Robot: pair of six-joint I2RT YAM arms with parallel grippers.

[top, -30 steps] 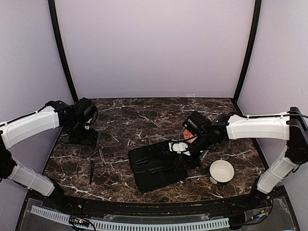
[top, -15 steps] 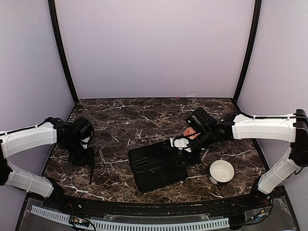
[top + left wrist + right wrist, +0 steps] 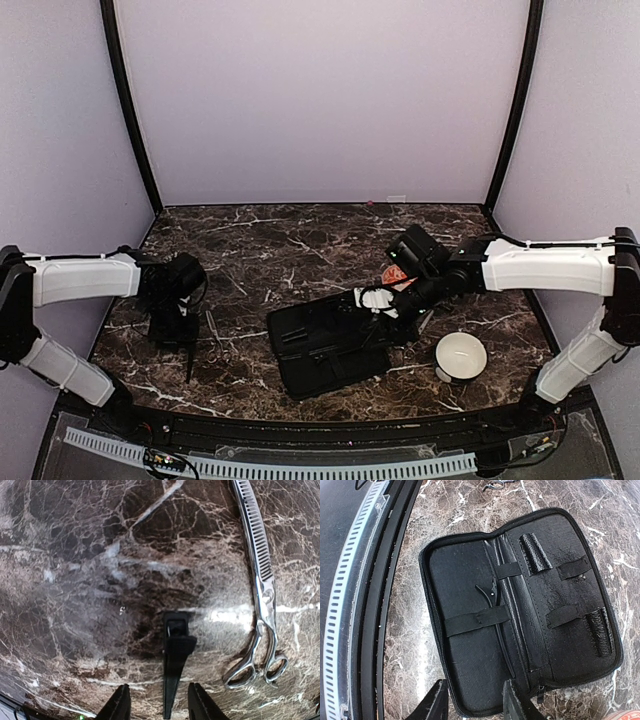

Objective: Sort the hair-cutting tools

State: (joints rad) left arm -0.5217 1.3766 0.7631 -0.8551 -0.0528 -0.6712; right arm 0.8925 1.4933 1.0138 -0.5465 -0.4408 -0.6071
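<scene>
A slim black clip [image 3: 175,667] lies on the marble, with my open left gripper [image 3: 157,707] straddling its narrow end just above it. Silver thinning scissors [image 3: 261,575] with looped handles lie to its right. In the top view the left gripper [image 3: 174,330] hangs over the clip [image 3: 189,358], beside the scissors [image 3: 214,336]. My right gripper [image 3: 472,705] is open and empty above the near edge of the open black case [image 3: 570,645]. A thin dark tool [image 3: 496,620] sits under an elastic strap inside the case. From above, the right gripper [image 3: 383,316] hovers over the case [image 3: 325,345].
A white bowl [image 3: 461,357] stands right of the case. An orange bowl [image 3: 393,273] shows partly behind the right wrist. The black front rail [image 3: 375,605] runs close along the case's side. Dark posts stand at the back corners.
My left arm has swung down and inward from the left edge and now hangs low over the black clip. The right arm shifted slightly at first, then held over the case.
</scene>
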